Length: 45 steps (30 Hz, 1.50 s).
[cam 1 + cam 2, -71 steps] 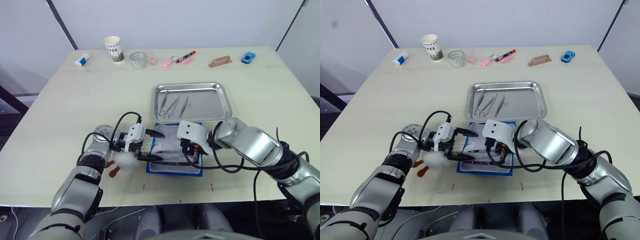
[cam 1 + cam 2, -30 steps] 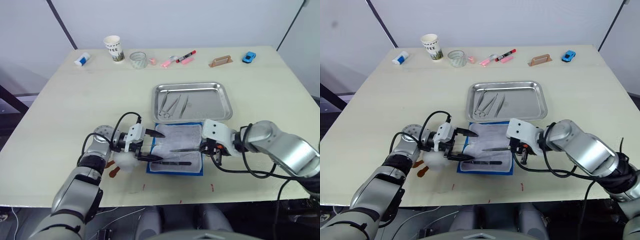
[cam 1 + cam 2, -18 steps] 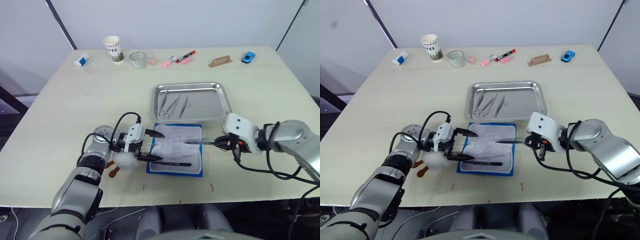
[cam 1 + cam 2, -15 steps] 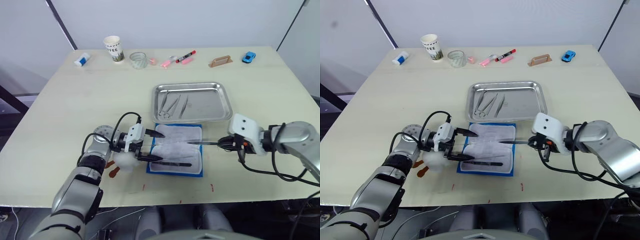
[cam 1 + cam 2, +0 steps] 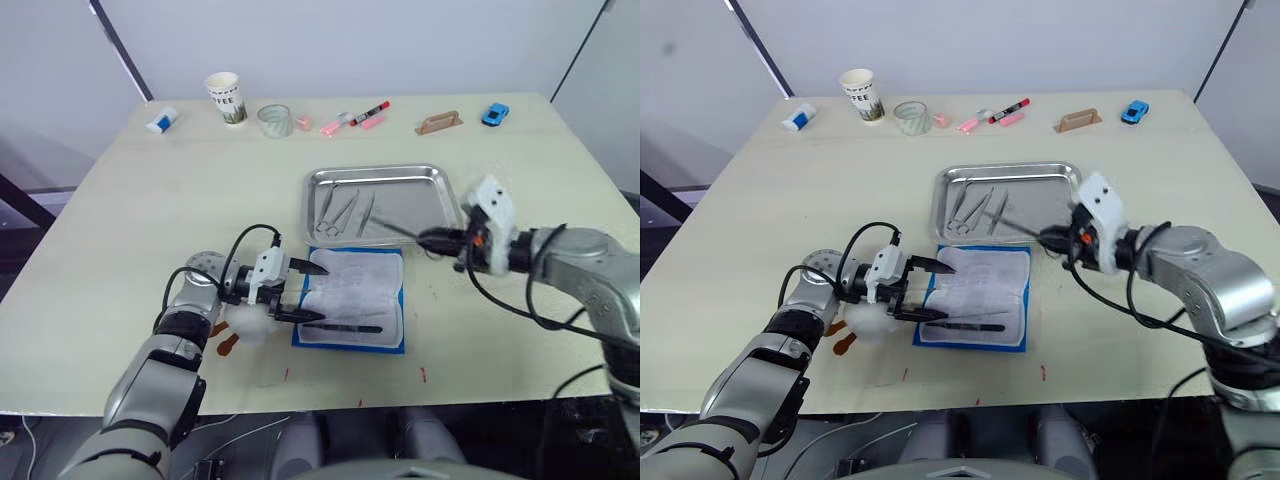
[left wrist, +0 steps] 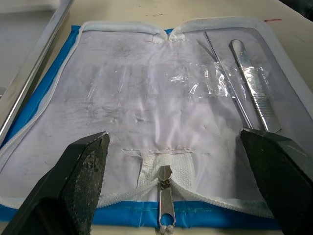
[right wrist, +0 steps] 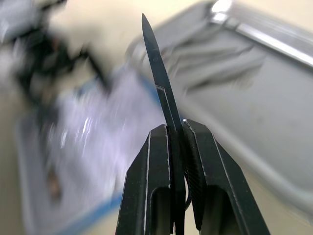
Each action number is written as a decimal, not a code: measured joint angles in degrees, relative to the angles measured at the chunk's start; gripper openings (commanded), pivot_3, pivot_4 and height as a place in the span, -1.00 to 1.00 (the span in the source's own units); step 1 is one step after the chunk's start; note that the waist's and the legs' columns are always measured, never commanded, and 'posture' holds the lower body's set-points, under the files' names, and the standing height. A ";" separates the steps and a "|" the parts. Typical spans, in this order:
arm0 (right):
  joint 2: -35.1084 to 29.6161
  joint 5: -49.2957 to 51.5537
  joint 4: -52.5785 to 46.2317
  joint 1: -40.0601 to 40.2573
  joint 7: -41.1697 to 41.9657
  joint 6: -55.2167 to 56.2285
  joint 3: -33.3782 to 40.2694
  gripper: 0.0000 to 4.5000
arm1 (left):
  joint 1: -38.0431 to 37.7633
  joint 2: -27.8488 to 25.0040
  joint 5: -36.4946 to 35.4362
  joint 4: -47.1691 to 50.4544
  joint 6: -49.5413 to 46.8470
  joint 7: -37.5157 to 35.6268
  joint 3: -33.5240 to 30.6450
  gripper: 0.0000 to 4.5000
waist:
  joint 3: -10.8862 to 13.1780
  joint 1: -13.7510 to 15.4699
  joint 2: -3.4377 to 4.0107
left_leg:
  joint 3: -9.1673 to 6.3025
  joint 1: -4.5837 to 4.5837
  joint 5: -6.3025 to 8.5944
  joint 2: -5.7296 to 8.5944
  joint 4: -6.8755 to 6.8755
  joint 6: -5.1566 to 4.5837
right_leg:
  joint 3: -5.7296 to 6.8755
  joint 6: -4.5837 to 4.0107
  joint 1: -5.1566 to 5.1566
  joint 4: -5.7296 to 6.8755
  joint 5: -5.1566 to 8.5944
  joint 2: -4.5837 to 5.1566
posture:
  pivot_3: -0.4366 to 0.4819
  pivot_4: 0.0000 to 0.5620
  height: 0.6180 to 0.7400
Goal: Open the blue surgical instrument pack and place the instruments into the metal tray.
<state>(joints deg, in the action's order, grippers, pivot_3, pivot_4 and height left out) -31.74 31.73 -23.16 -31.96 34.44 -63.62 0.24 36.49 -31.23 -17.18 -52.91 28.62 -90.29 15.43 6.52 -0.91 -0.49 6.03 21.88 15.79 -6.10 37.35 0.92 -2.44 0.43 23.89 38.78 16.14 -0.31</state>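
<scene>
- Nearest the front edge of the table, the left gripper sits low at the left edge of the open blue pack, fingers spread wide, one to each side of the zipper end, holding nothing.
- Pack lies flat, opened like a book, pale lining up. It looks soft and light, so it will likely slide or crumple unless pinned.
- Two slim tools remain in the pack along its near side, lying side by side under a clear strap. Thin, stiff, smooth metal; probably slippery. Best taken across the flat of the shaft at the free end, then drawn out along its length.
- White plush toy lies just beside the left wrist, with a brown object beside it, both apart from the pack.
- To the right and further back, the right gripper reaches over the near right rim of the metal tray, fingers pinched tight on a thin pointed instrument whose tip points over the tray floor.
- Tray sits just behind the pack; scissors and forceps already lie in its left half.
- Far edge: paper cup, glass, markers, brown handle, blue toy car.
</scene>
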 measured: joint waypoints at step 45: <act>39.47 -15.62 48.92 -16.87 -46.38 21.30 10.15 -0.98 | -5.25 0.95 2.51 7.48 -4.71 0.92 -7.11 1.00 | 0.00 -1.48 0.10 | 0.11 0.08 0.00 0.01 -0.12 0.00 | -0.07 0.12 0.06 -0.04 0.02 0.10 | -0.05 -0.47 1.00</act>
<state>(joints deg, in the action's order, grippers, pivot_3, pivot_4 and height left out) 7.73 16.11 25.76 -48.84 -11.94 -42.32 10.39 31.24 -30.28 -14.67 -45.43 23.91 -89.37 8.32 6.52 -2.39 -0.39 6.14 21.96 15.79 -6.09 37.24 0.92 -2.51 0.54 23.95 38.74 16.15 -0.21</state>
